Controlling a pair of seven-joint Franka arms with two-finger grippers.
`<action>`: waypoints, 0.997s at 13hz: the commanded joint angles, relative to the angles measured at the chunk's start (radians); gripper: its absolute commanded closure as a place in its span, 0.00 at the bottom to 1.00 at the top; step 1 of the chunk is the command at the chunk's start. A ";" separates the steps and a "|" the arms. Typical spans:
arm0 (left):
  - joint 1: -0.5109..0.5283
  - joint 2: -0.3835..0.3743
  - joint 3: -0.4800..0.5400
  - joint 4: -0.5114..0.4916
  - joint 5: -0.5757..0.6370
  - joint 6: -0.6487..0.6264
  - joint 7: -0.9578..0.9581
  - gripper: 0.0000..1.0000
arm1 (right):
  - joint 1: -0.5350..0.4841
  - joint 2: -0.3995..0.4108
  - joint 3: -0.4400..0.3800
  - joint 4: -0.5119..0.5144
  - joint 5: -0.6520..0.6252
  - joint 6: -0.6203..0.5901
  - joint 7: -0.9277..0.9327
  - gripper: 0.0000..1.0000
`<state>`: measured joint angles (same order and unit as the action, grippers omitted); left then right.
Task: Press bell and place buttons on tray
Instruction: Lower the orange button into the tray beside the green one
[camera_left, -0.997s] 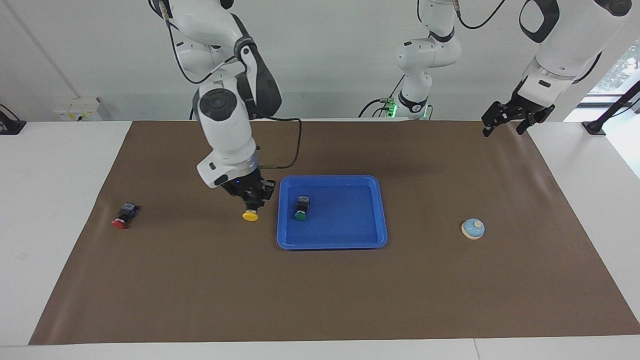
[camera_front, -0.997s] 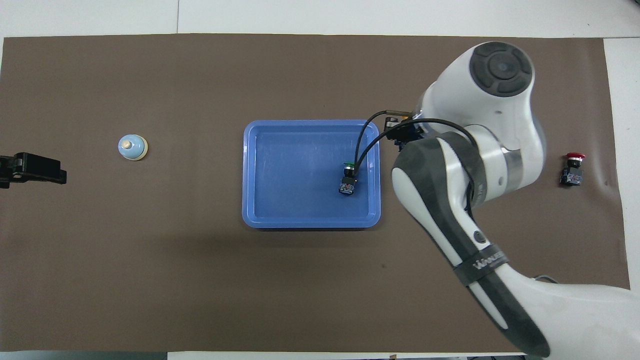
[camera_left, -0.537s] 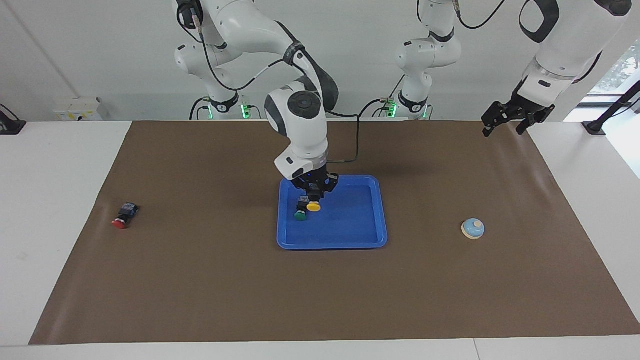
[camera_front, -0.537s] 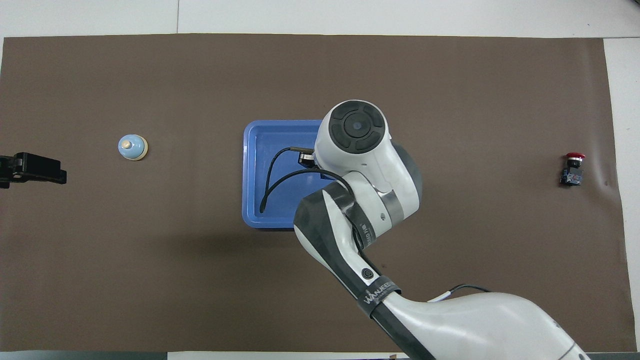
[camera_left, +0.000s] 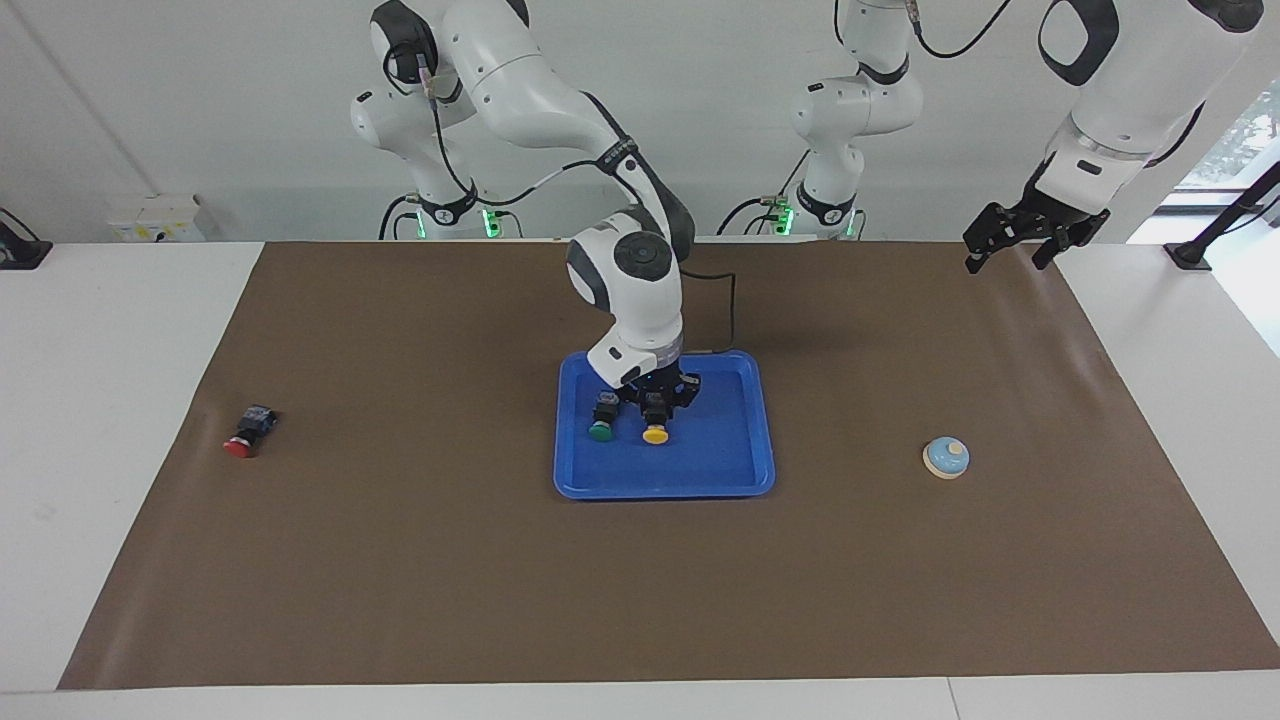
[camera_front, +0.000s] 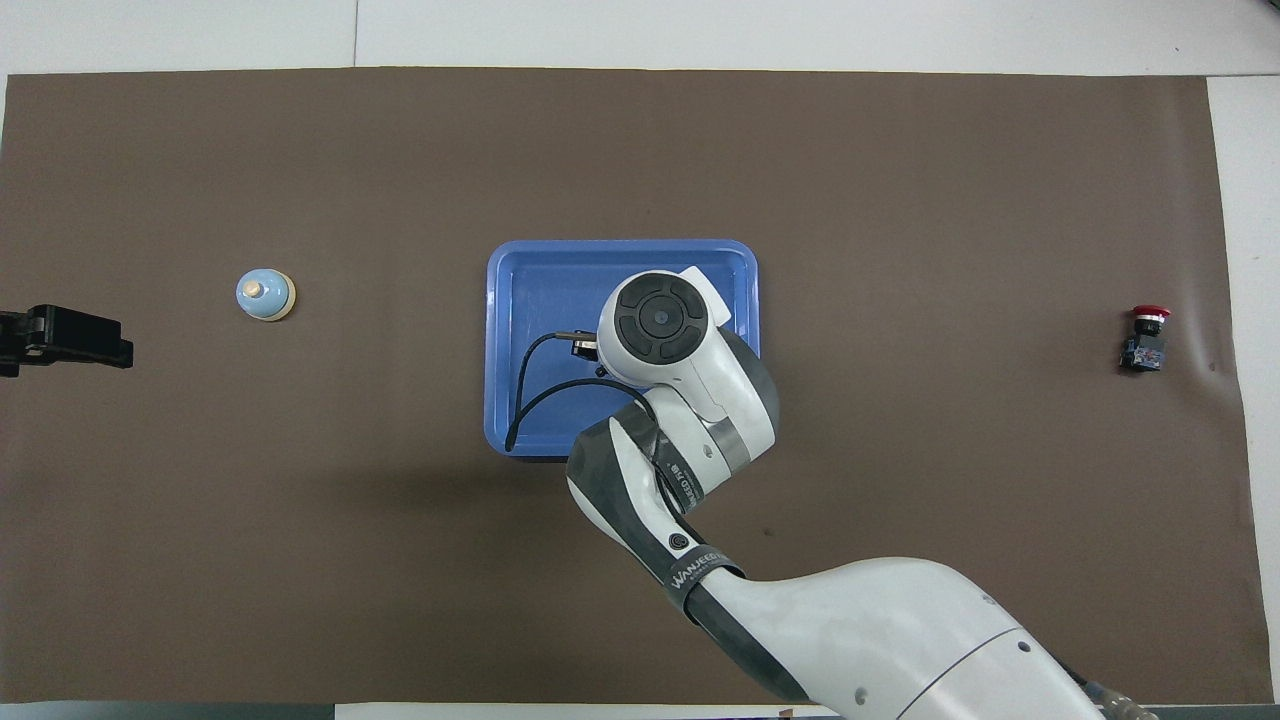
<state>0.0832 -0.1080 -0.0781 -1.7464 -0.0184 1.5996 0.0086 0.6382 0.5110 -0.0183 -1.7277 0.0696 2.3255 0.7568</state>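
The blue tray (camera_left: 722, 470) lies mid-table. In it, the green button (camera_left: 601, 431) lies on its side. Right beside it my right gripper (camera_left: 656, 410) is shut on the yellow button (camera_left: 655, 434), held low in the tray with its cap pointing away from the robots. In the overhead view the right arm's wrist hides both of these buttons over the tray (camera_front: 530, 290). The red button (camera_left: 240, 446) (camera_front: 1146, 322) lies on the mat toward the right arm's end. The bell (camera_left: 945, 457) (camera_front: 265, 296) sits toward the left arm's end. My left gripper (camera_left: 1010, 245) (camera_front: 60, 340) waits open, raised over the mat's end.
A brown mat (camera_left: 400, 560) covers most of the white table (camera_left: 100, 450). The right arm's cable (camera_front: 530, 385) loops over the tray. The arm bases (camera_left: 825, 210) stand at the table's robot-side edge.
My right arm carried the yellow button from beside the tray in over its rim and lowered it next to the green button. The left arm has not moved.
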 joint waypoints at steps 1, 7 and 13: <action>-0.003 -0.006 0.003 -0.001 0.005 -0.007 0.001 0.00 | 0.014 -0.046 0.001 -0.067 0.013 0.025 0.005 1.00; -0.003 -0.006 0.005 -0.001 0.003 -0.007 0.001 0.00 | -0.003 -0.063 -0.008 0.052 0.013 -0.181 0.069 0.00; -0.003 -0.006 0.005 -0.001 0.005 -0.007 0.001 0.00 | -0.272 -0.238 -0.025 0.047 0.009 -0.294 -0.116 0.00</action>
<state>0.0832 -0.1080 -0.0781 -1.7464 -0.0184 1.5996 0.0086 0.4638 0.3191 -0.0495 -1.6629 0.0690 2.0616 0.7368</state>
